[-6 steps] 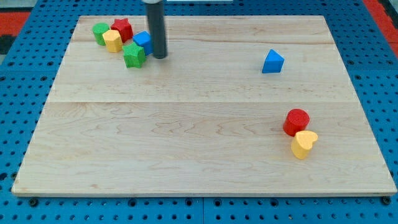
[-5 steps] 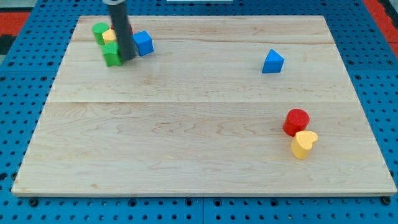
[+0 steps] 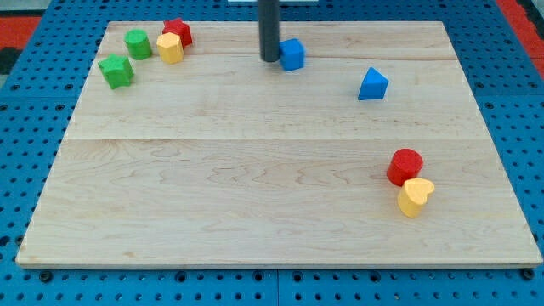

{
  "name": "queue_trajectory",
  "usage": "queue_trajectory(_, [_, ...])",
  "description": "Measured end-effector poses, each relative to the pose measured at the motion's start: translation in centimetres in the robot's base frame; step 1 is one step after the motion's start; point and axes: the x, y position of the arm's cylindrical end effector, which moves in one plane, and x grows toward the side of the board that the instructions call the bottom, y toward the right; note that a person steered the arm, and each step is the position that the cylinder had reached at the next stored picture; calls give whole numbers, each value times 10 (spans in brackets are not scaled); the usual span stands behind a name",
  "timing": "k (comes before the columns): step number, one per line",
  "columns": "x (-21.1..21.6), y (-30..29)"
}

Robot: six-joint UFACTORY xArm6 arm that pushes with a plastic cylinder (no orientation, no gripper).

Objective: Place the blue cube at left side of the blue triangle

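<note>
Upper left of the frame: green star, green cylinder, yellow block and red star sit clustered, out of our way. No pincer on this rig; our tip touches the blue cube's left face at upper centre. Partway: cube remains well left of the blue triangle, so we judge more rightward pushing is left.

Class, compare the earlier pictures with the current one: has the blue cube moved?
Yes. The blue cube has slid toward the view's right, closer to the unmoved blue triangle, with my tip against its left side.
</note>
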Motion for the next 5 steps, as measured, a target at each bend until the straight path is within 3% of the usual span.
queue_trajectory(1, [-21,-11])
queue_trajectory(2, [0,81])
queue_trajectory(3, [42,107])
queue_trajectory(4, [-7,104])
queue_trajectory(5, [-11,78])
